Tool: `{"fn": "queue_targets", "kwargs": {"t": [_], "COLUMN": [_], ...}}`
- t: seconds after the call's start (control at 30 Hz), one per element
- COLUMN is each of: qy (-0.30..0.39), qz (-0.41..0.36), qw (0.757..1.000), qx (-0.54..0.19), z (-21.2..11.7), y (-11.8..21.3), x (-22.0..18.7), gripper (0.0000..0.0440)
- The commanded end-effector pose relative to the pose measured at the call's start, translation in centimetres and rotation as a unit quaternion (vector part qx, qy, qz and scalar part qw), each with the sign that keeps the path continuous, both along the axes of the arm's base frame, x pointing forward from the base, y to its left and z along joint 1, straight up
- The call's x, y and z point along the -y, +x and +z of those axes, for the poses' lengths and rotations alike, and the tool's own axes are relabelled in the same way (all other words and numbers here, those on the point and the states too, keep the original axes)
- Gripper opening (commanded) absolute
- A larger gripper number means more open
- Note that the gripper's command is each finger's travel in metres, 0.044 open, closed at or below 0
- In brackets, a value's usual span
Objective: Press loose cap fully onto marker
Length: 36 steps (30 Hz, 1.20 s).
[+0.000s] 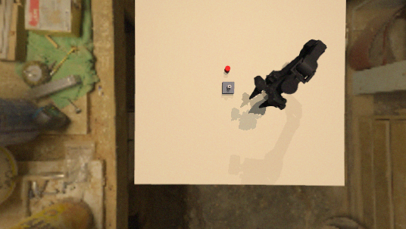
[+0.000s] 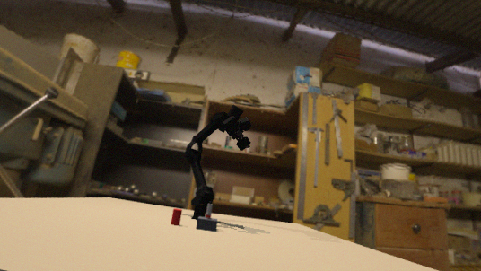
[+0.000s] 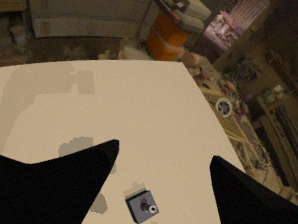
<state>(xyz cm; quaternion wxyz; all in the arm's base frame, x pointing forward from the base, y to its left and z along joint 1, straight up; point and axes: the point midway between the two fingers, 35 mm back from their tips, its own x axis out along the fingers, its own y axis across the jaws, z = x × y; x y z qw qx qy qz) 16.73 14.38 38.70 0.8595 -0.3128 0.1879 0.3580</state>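
Observation:
A red cap (image 1: 227,69) (image 2: 176,216) stands upright on the beige table (image 1: 170,152) (image 2: 90,242) (image 3: 125,100). Close beside it is the grey holder block (image 1: 224,91) (image 2: 204,225) (image 3: 135,202), with the marker (image 1: 229,87) (image 2: 208,210) (image 3: 148,207) upright in it and uncapped. My gripper (image 1: 257,101) (image 2: 242,143) (image 3: 165,154) is open and empty. It hangs high above the table, to the right of the block in the overhead view, tilted down towards it. The cap does not show in the wrist view.
The arm's base stands behind the block in the side view. Workshop benches, shelves and clutter lie beyond the table's edges. The arm's shadow falls on the table right of and below the block.

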Motion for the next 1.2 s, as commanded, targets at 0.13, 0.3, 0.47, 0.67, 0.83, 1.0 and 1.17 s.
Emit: {"fn": "queue_targets", "kwargs": {"t": [0.13, 0.3, 0.47, 0.67, 0.83, 1.0, 1.17], "qy": [-0.012, -0.020, -0.027, -0.037, -0.045, -0.052, -0.059], "qz": [-0.027, -0.044, -0.062, -0.084, -0.103, -0.122, -0.141], "qw": [0.999, 0.997, 0.994, 0.990, 0.986, 0.980, 0.974], "qx": [-0.040, -0.061, -0.082, -0.107, -0.127, -0.147, -0.167], "z": [-1.7, -2.6, -3.6, -4.7, -5.6, -6.5, -7.4], "y": [1.2, 1.9, 2.6, 3.4, 4.1, 4.8, 5.5], "x": [0.2, 0.4, 0.8, 1.4, 2.0, 2.6, 3.3], "gripper": [0.0328, 0.0329, 0.0329, 0.0329, 0.0330, 0.0330, 0.0330]}}
